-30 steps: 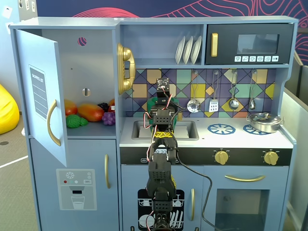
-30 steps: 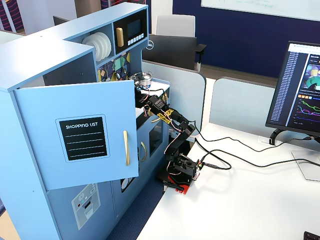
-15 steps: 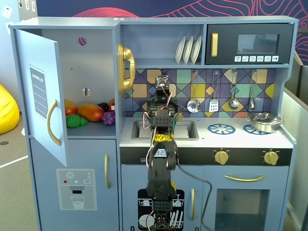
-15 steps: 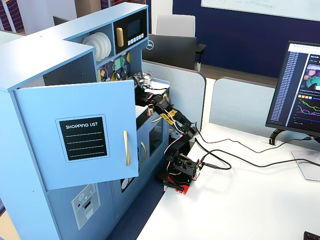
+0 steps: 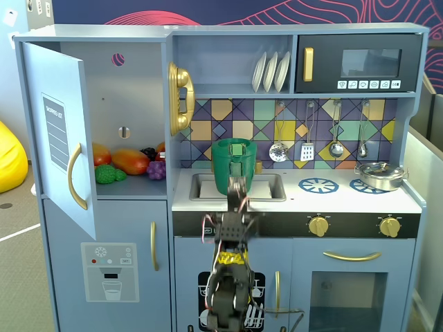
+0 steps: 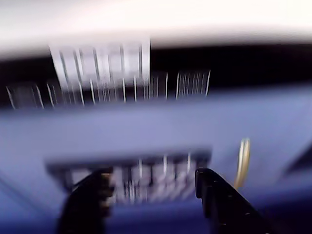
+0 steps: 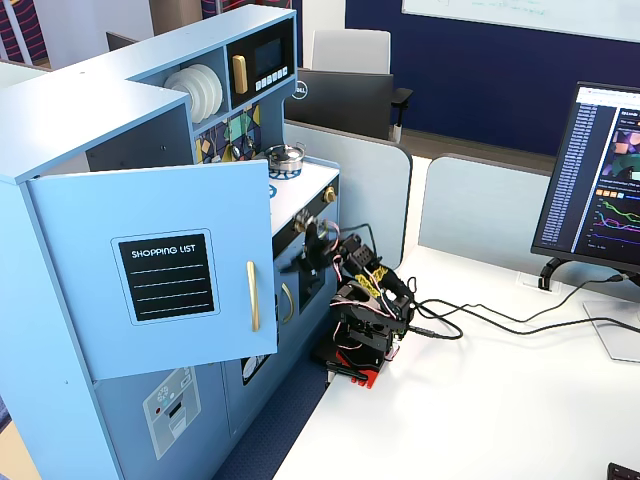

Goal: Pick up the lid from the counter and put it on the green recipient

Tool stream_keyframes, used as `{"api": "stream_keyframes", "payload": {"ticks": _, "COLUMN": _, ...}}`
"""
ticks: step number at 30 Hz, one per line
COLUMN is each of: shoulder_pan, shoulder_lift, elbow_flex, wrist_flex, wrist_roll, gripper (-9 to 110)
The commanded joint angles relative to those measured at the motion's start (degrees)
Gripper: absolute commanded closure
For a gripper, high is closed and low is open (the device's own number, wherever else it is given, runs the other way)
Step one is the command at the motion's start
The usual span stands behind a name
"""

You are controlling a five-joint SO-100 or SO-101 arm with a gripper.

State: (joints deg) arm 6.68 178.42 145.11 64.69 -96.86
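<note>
Lid point(image 5: 237, 146): its blocky knob shows inside the rim of the green recipient point(image 5: 234, 167), so it looks seated on the pot already, slightly sunk below the rim; I can't tell whether it sits level. Pot stands in the middle of the sink point(image 5: 239, 187), directly beyond and above the gripper in a fixed view. Placement judged done; what is left is clearing the arm away.

Gripper point(image 6: 151, 192): the wrist view is badly smeared, but the two dark fingers stand apart with nothing between them — empty, spread. It faces the blue cabinet front, below the counter edge point(image 5: 297, 207).

Arm point(image 5: 232, 228) rises in front of the black control strip, its upper link overlapping the pot's lower wall in that fixed view; contact can't be judged.

Room: to the gripper's right, burner rings point(image 5: 318, 185) and the silver pot point(image 5: 380, 175) sit well apart. Left, the open fridge door point(image 5: 61, 135) juts out, well clear. Behind the base, in a fixed view, the white desk point(image 7: 480, 400) lies open, cables point(image 7: 470, 320) trailing.
</note>
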Motion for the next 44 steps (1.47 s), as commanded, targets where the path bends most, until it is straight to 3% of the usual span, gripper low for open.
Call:
{"api": "stream_keyframes", "payload": {"ticks": 1, "shoulder_pan": 0.9, "shoulder_lift": 3.5, "elbow_flex": 9.4, "wrist_flex": 4.3, "wrist_roll": -1.8, "gripper": 100}}
{"api": "stream_keyframes", "payload": {"ticks": 9, "shoulder_pan": -3.1, "shoulder_lift": 3.5, "elbow_flex": 21.6, "wrist_flex": 10.7, "wrist_roll": 5.4, "gripper": 100}}
{"api": "stream_keyframes", "payload": {"ticks": 12, "shoulder_pan": -3.2, "shoulder_lift": 3.5, "elbow_flex": 25.8, "wrist_flex": 12.7, "wrist_roll": 3.3, "gripper": 101}}
{"api": "stream_keyframes", "payload": {"ticks": 18, "shoulder_pan": -4.0, "shoulder_lift": 3.6, "elbow_flex": 26.5, "wrist_flex": 17.8, "wrist_roll": 8.3, "gripper": 101}}
{"api": "stream_keyframes", "payload": {"ticks": 21, "shoulder_pan": -4.0, "shoulder_lift": 3.7, "elbow_flex": 26.5, "wrist_flex": 22.2, "wrist_roll": 4.2, "gripper": 100}}
{"api": "stream_keyframes", "payload": {"ticks": 23, "shoulder_pan": -4.4, "shoulder_lift": 3.7, "elbow_flex": 26.5, "wrist_flex": 23.2, "wrist_roll": 9.1, "gripper": 100}}
{"api": "stream_keyframes", "payload": {"ticks": 44, "shoulder_pan": -4.0, "shoulder_lift": 3.7, "elbow_flex": 26.5, "wrist_flex": 23.1, "wrist_roll": 10.3, "gripper": 99}}
